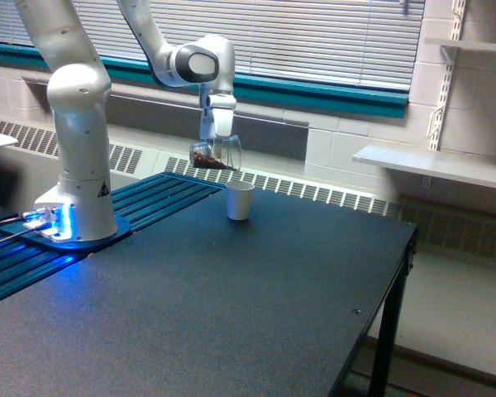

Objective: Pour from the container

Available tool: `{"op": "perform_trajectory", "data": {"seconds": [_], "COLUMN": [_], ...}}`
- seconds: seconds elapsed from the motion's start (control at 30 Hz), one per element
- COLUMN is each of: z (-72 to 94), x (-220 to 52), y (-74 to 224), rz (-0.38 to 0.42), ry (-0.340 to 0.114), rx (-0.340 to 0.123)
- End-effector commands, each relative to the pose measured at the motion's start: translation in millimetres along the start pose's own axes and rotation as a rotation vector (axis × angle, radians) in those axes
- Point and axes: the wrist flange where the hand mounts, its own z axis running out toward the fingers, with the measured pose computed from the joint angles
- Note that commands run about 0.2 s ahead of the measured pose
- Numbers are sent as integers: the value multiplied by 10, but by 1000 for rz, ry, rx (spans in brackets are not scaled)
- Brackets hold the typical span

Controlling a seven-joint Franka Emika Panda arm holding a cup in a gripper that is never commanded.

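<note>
Held in the white robot gripper [215,142] is the small clear, slightly tapered plastic container [215,155], tipped well over onto its side, its open mouth facing the exterior view's right and its base toward the exterior view's left. Dark brownish contents sit along the low side of it, toward the base. The jaws reach the container from the side and are pinched against its wall; they are closed in on it, though the exact gap between the fingers is too small to read from this view.

Below, and a touch to the exterior view's right, stands an opaque white paper cup [240,201], upright on the dark, matte black table [231,314]. Container and cup are apart, with clear air between them; the container's mouth sits above and slightly to the exterior view's left of the cup's rim.

Over at the exterior view's left, the white arm's thick base column [80,157] rises from a round foot lit with blue light [56,222], resting on blue ribbed rails [149,194]. Behind everything, closed grey window blinds [314,41] above a teal sill [331,95].
</note>
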Motion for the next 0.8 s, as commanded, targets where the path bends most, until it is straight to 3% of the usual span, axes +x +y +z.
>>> {"op": "perform_trajectory", "data": {"seconds": [0.03,0.8], "z": [49,236], "x": [22,189], "y": [-13,8], "rz": [-13,-51], "ry": [-21,-120], "rx": [14,10]}}
